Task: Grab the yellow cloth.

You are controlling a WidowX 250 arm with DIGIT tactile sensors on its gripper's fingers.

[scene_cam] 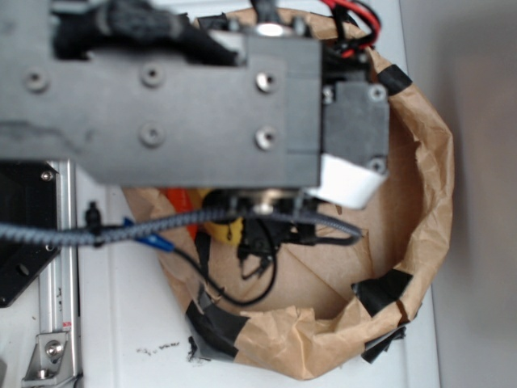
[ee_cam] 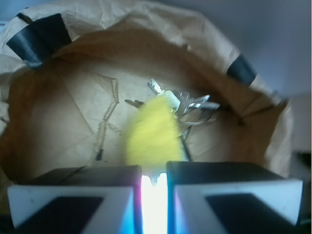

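Note:
In the wrist view the yellow cloth (ee_cam: 153, 134) hangs blurred just beyond my gripper (ee_cam: 154, 171), above the floor of a brown paper bag. The two jaws stand close together, and a bright washed-out strip of the cloth fills the narrow gap between them. In the exterior view the arm covers most of the bag. Only a small patch of the yellow cloth (scene_cam: 223, 231) shows under it, beside the black gripper (scene_cam: 262, 236).
The crumpled brown paper bag (scene_cam: 428, 186) with black tape patches (scene_cam: 386, 289) walls in the space on all sides. A bunch of metal keys (ee_cam: 187, 102) lies on the bag floor. An orange object (scene_cam: 178, 200) peeks out at the bag's left side. Cables trail across the bag.

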